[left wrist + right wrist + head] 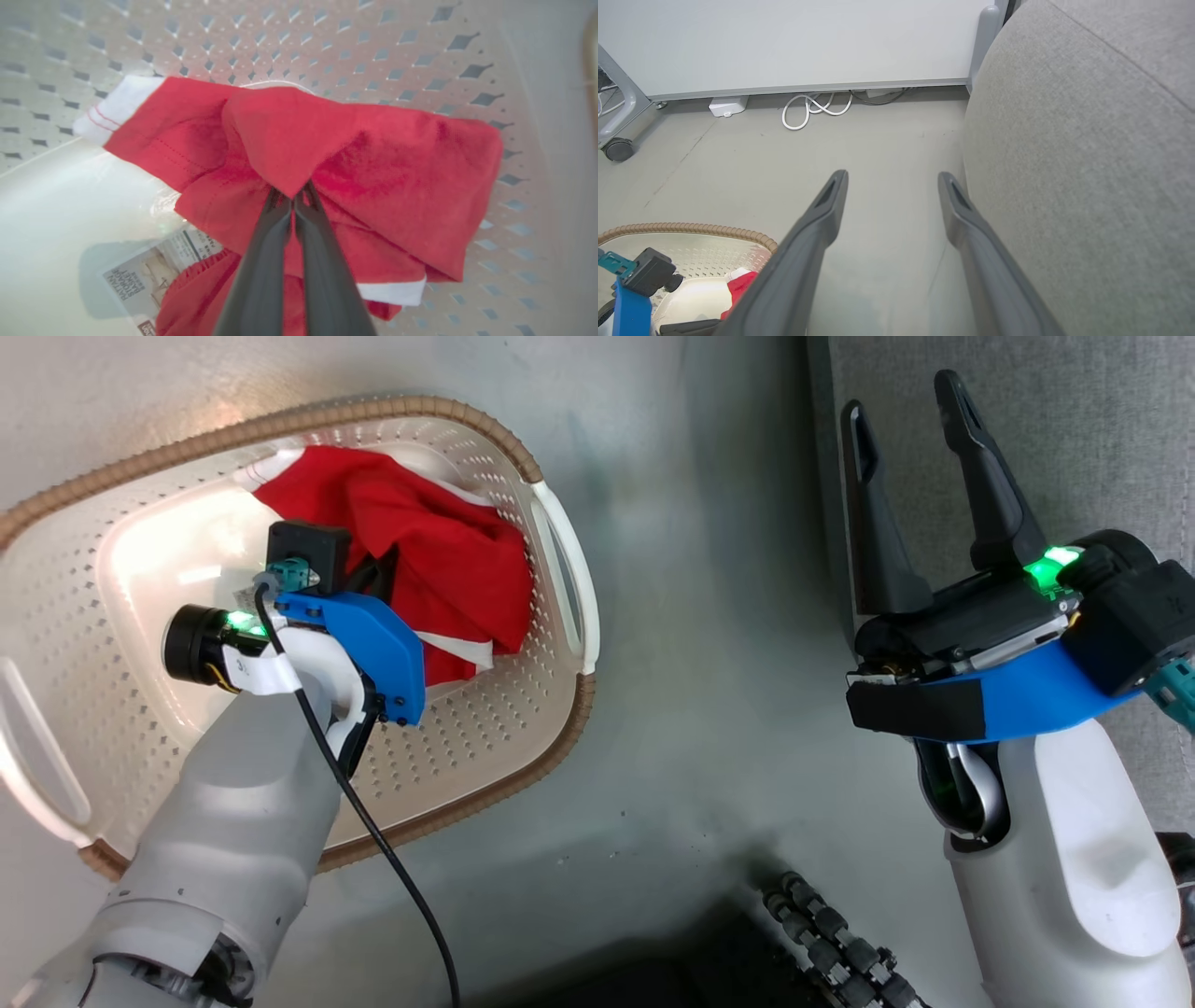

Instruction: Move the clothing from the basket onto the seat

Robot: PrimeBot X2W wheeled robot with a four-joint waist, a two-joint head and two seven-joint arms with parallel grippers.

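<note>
- Grey smooth floor [709, 709] all round; pale wall and looped white cable [808, 109] at far side, seen from right wrist.
- Standing on that floor: cream-white perforated plastic basket [485, 747] with brown woven-look rim, near but clear of large grey fabric-upholstered sofa [1074, 429] on right.
- Inside basket, heaped against sofa-side wall and far corner: crumpled bright red soft clothing [457, 560] with white hem and red-striped white trim, partly covering printed label [154, 270] on basket floor. One garment or two in heap: cannot tell.
- Pressed together on a raised peak of red fabric: left gripper [293, 198], two long dark fingers, only a thin fold pinched between tips.
- Risk, judged: thin pinch slipping on lift, cloth dropping back into basket.
- Risk, judged: hanging folds snagging on sofa-side rim or handle, dragging or tipping what looks a light basket.
- Risk, judged: loose tail of fabric falling short, landing on floor in gap between basket and sofa.
- Risk, judged: lower layer riding up with pinched fold, then sliding off mid-carry.
- Left arm pose: pale forearm [233, 821] reaching over basket's near rim, wrist tipped down into basket, black cable [373, 831] trailing along forearm, possible catch on near rim.
- Right arm pose: right gripper [903, 399] spread wide, holding nothing, hovering above floor just beside sofa's rounded edge, fingers pointing forward.
</note>
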